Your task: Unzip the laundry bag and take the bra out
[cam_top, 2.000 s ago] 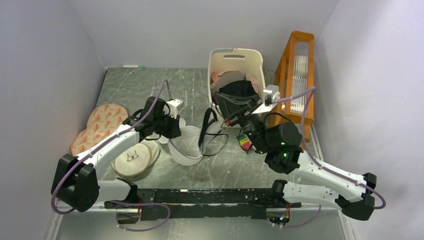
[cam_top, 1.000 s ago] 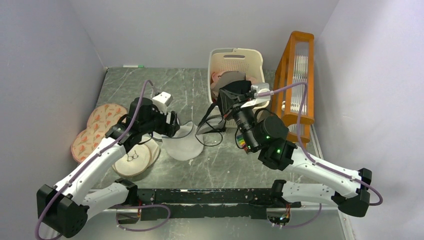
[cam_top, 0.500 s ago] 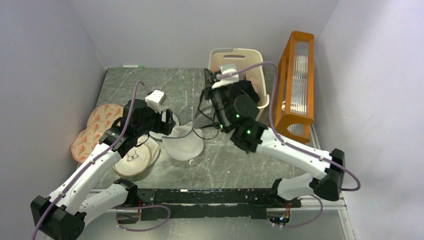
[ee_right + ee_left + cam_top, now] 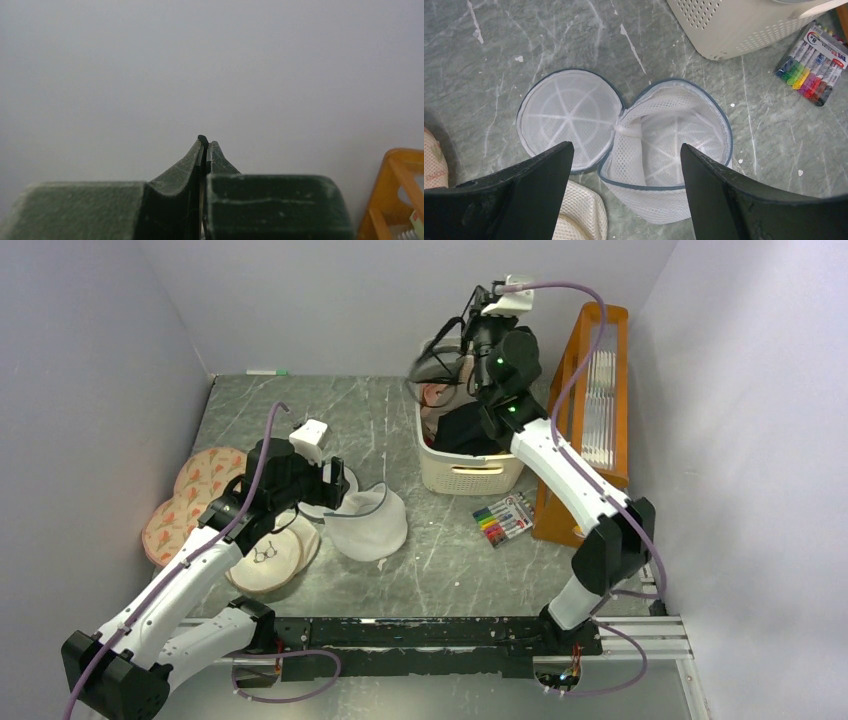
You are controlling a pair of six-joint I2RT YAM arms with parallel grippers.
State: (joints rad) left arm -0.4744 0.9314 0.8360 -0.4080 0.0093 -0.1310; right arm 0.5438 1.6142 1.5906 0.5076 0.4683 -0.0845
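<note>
Your right hand (image 4: 206, 144) clamped the bra (image 4: 460, 428) by its strap over the far-edge basket (image 4: 470, 478). Left hand (image 4: 624, 150) gaped above the unzipped, empty laundry bag (image 4: 674, 140). Seemingly only release remained.

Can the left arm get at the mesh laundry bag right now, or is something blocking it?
Probably yes. The left gripper hangs open above the laundry bag, which lies unzipped with its lid flipped aside. Nothing sits between them, and the right gripper is far off, above the basket.

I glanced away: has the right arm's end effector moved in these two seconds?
Yes. The right end effector went from the near side of the cream basket to above its far rim.
</note>
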